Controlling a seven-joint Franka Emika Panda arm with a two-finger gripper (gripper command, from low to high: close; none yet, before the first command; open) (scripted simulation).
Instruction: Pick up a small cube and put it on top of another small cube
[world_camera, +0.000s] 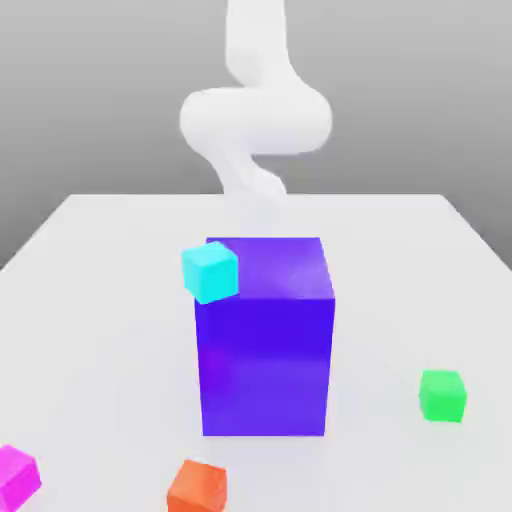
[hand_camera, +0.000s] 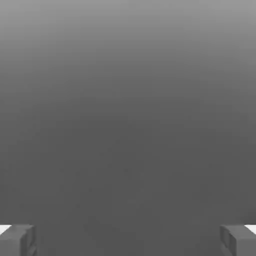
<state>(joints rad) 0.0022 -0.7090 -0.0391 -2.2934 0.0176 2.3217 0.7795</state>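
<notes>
Your gripper hangs wide open, empty; the pink cube at the tabletop's near corner is far from it

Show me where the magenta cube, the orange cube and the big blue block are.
magenta cube (world_camera: 17, 476): exterior view, on its front face.
orange cube (world_camera: 197, 487): exterior view, on its front face.
big blue block (world_camera: 264, 365): exterior view, middle of its front face.

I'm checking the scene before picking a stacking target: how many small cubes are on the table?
4. The magenta cube is at the exterior view's near left corner, the orange-red cube beside it, the green cube at right, the cyan cube on top of the big blue-purple block. That block may hide others.
</notes>
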